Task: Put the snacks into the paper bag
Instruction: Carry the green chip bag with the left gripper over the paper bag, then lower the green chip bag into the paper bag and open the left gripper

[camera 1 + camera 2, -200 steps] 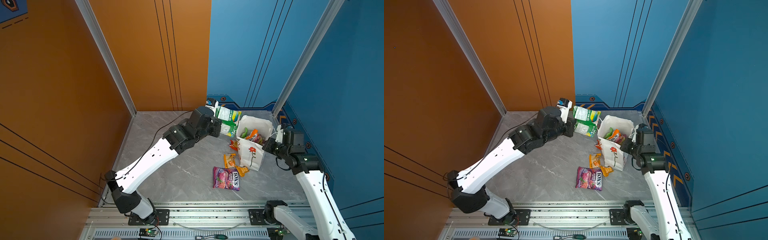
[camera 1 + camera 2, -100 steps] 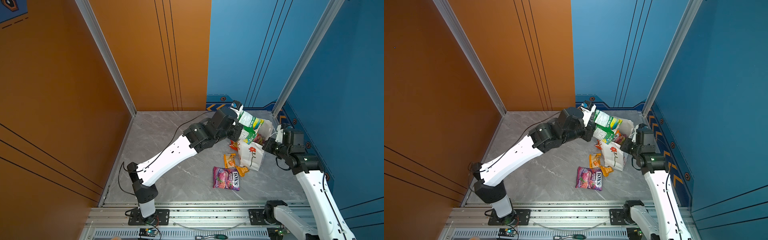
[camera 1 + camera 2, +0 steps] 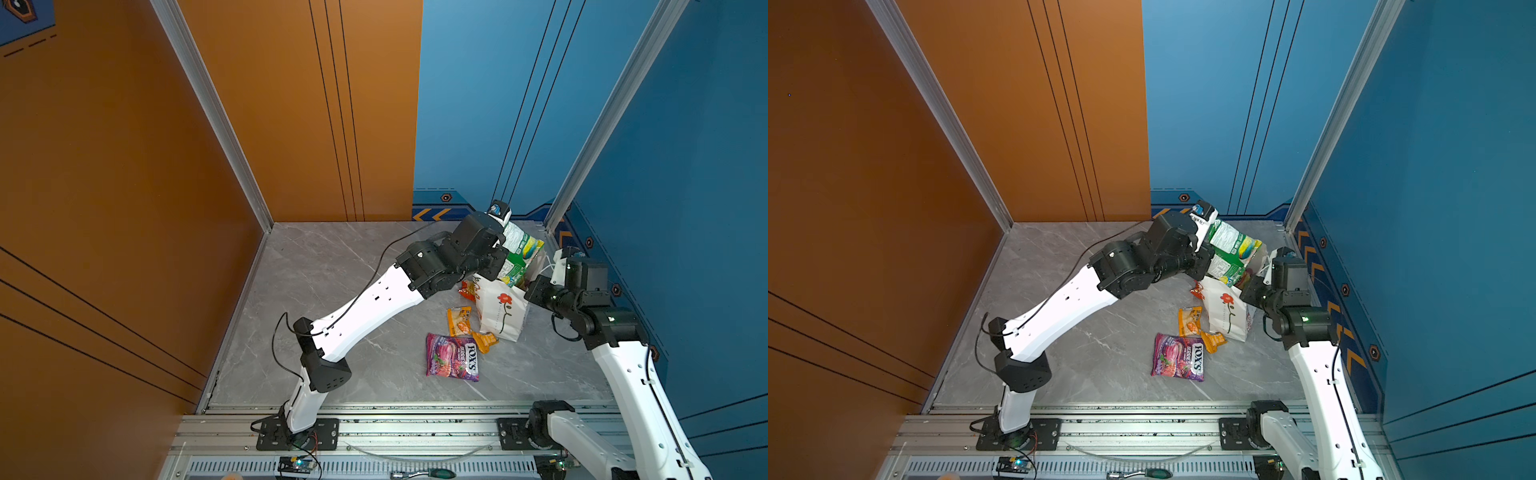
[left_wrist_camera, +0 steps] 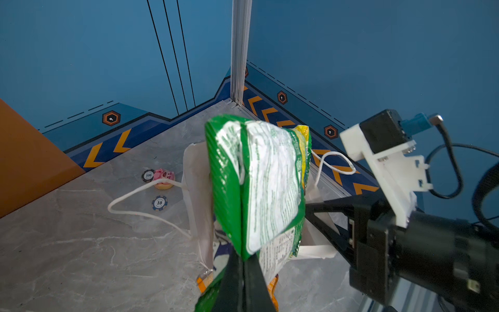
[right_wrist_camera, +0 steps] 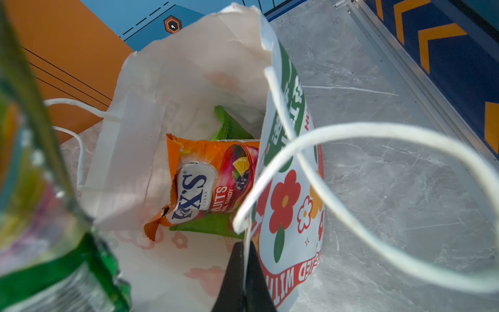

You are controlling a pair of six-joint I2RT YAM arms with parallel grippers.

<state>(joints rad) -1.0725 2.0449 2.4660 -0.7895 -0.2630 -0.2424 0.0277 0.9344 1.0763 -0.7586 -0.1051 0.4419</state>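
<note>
left gripper [image 4: 244,259] is clamped on the edge of a glossy green packet [image 4: 259,183] with white small print, held right at the mouth of the paper bag [image 3: 498,316], right gripper [image 5: 244,251] pinching the bag's rim. Bag stands near the far right corner of the tabletop [image 3: 311,266], orange FOX'S packet [image 5: 210,183] inside; green packet's print is unreadable, bag mouth mostly hidden in both top views

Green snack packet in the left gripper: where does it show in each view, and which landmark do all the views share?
Both top views: green snack packet, right of middle, over the mouth of the white paper bag.
Left wrist: the packet fills the middle, pinched in the left gripper.
Right wrist: the packet is blurred, close up at the picture's edge, beside the bag's opening.
Shared landmark: the white paper bag, in all four.
</note>
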